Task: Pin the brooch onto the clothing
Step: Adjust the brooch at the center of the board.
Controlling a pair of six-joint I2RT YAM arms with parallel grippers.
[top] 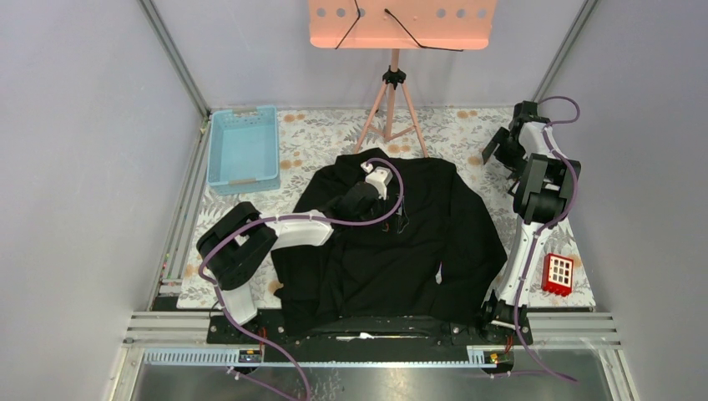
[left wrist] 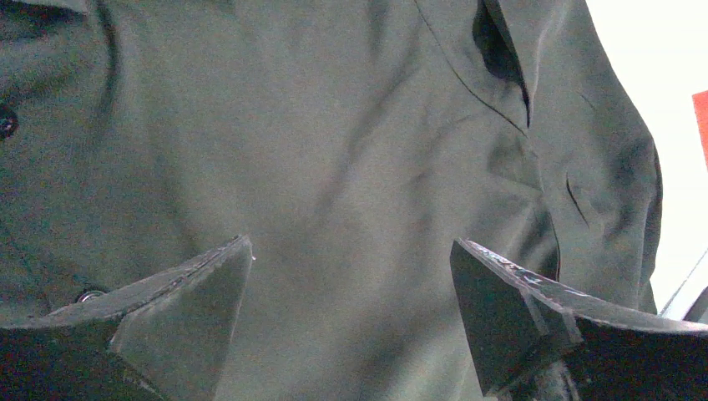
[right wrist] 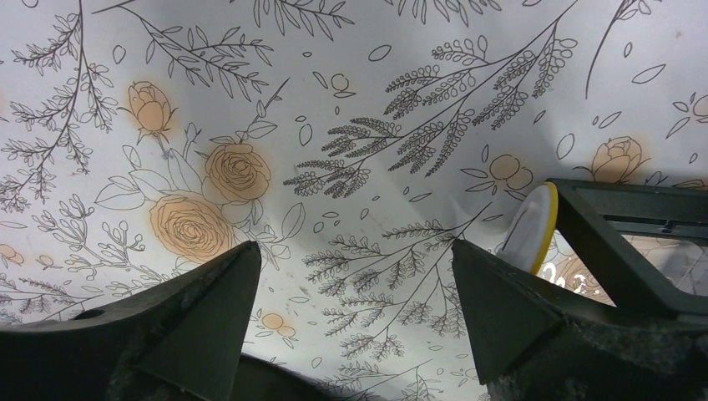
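floral table [top: 467, 125]. black shirt [top: 401, 259] laid out at table centre, hem at near edge. blue basket [top: 244, 149] far left. left fingers [left wrist: 184, 292] spread, empty, just above shirt front. right fingers [right wrist: 192, 301] spread, empty, over bare table far right.

Shirt [top: 392, 242] showing as soft black cloth, matt, creasing in shallow folds; button [left wrist: 7, 122] on it glinting dark and glossy. Table cover [right wrist: 401, 83] looking like smooth printed sheet with floral pattern, rippling slightly. Left gripper [left wrist: 351, 251] fingers [left wrist: 175, 309] showing matt black plastic, edges carrying pale scuffs. Bin [top: 243, 150] reading as smooth light blue plastic. Red box [top: 558, 274] looking like glossy plastic. Frame rails [top: 167, 322] shining as bare ribbed metal. Peach panel [top: 417, 33] showing smooth face, material unclear.
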